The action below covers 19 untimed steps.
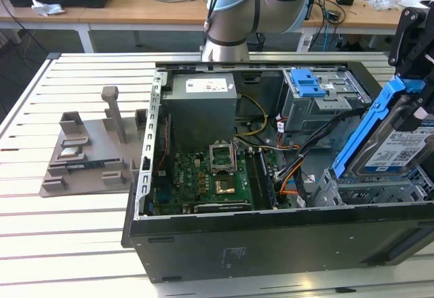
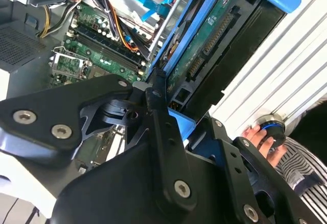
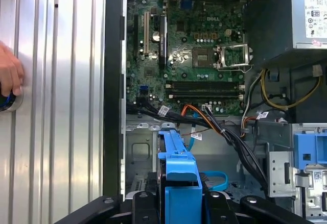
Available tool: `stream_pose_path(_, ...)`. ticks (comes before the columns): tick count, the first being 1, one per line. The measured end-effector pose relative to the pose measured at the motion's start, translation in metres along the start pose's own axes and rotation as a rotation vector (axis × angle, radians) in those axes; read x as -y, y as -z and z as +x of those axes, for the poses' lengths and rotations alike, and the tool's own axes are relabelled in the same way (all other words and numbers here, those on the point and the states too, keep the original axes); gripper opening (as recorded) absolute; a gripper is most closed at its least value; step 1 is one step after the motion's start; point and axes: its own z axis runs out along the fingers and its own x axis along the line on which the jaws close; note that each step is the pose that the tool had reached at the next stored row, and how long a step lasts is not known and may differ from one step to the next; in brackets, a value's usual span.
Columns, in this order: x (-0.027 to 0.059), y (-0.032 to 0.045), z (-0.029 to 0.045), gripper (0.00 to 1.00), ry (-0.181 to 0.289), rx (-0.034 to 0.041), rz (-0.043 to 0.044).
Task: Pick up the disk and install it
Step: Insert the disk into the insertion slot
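We see the end effector (image 1: 415, 91) clenched on the disk (image 1: 400, 142), gripping it by its blue carrier, so the pick-up part looks done to us. The disk hangs tilted, one end raised, over the grey bay (image 1: 380, 189) at the exterior view's right end of the open case (image 1: 271, 237), well apart from the stand (image 1: 88, 149) on the desk (image 1: 68, 244). We judge the install unfinished: in the first wrist view the disk is poised above the bay rather than seated in it, so sliding it home is what remains.
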Motion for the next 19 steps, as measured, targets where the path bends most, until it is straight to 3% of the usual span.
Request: stream_pose_path(19,0.0018,-0.0274,-0.0008,0.37,0.0,0.0,-0.0001)
